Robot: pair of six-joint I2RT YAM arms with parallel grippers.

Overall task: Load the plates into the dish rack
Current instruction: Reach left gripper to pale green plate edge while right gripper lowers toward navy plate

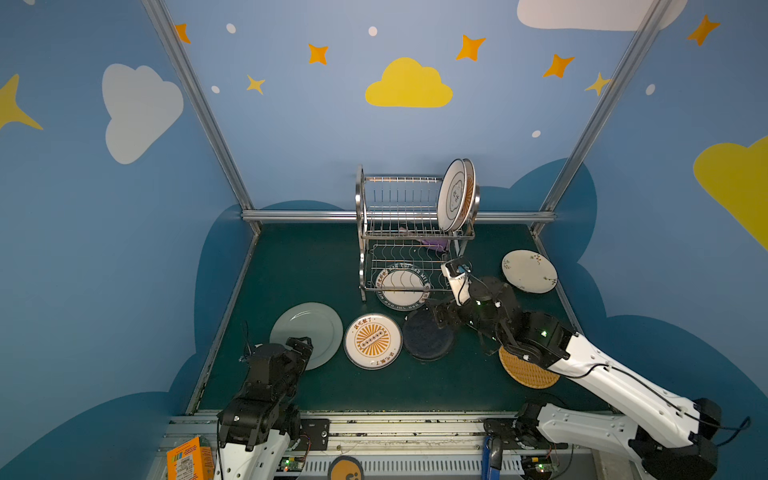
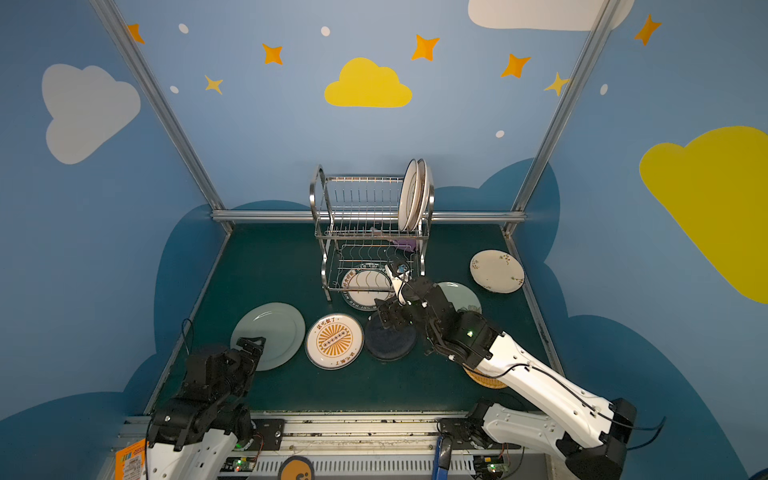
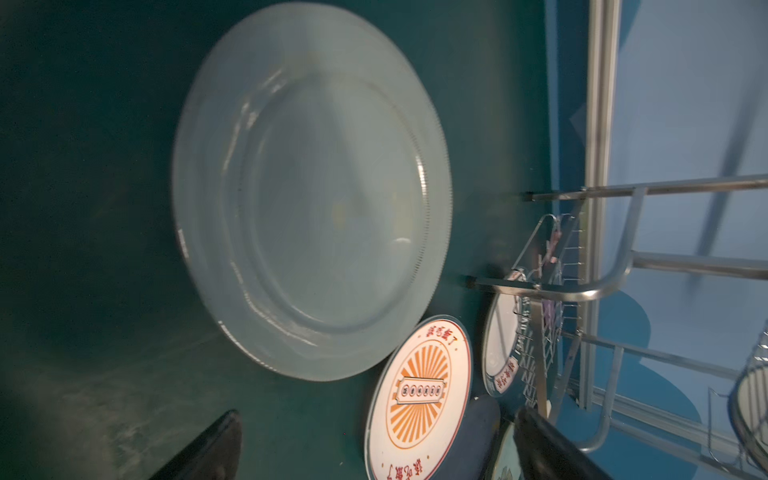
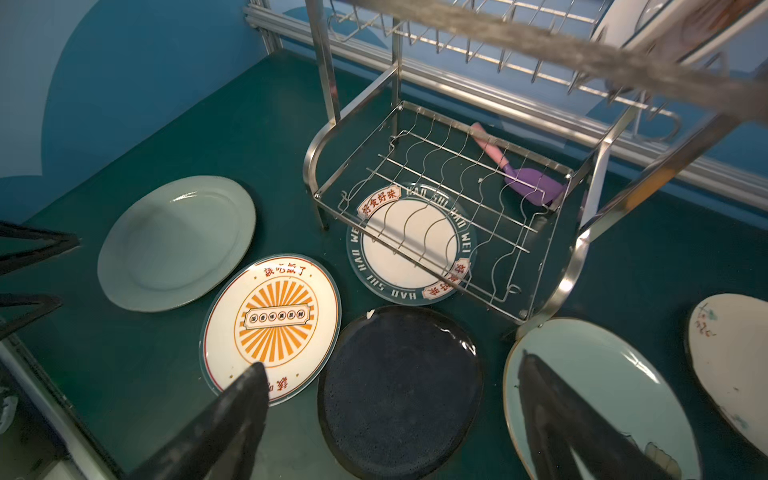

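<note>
Right up against the right wrist lens, the right gripper is seen with its black fingers spread wide and nothing gripped between them. It's hung over the dark navy plate, with a pale blue-green plate laid just beside that. The left gripper is spread wide too, nothing held, and is moving at the near edge of the pale green plate. The sunburst plate is laid flat between the pale green and navy ones. The dish rack is stood at the back of the green mat, and two plates are slotted upright at the right end of its upper tier. A letter-rimmed plate is laid flat under the lower tier's wires, and a purple utensil is lodged at the back there. The cream floral plate is set to the right of the rack, and the woven tan plate is half hidden under the right arm.
</note>
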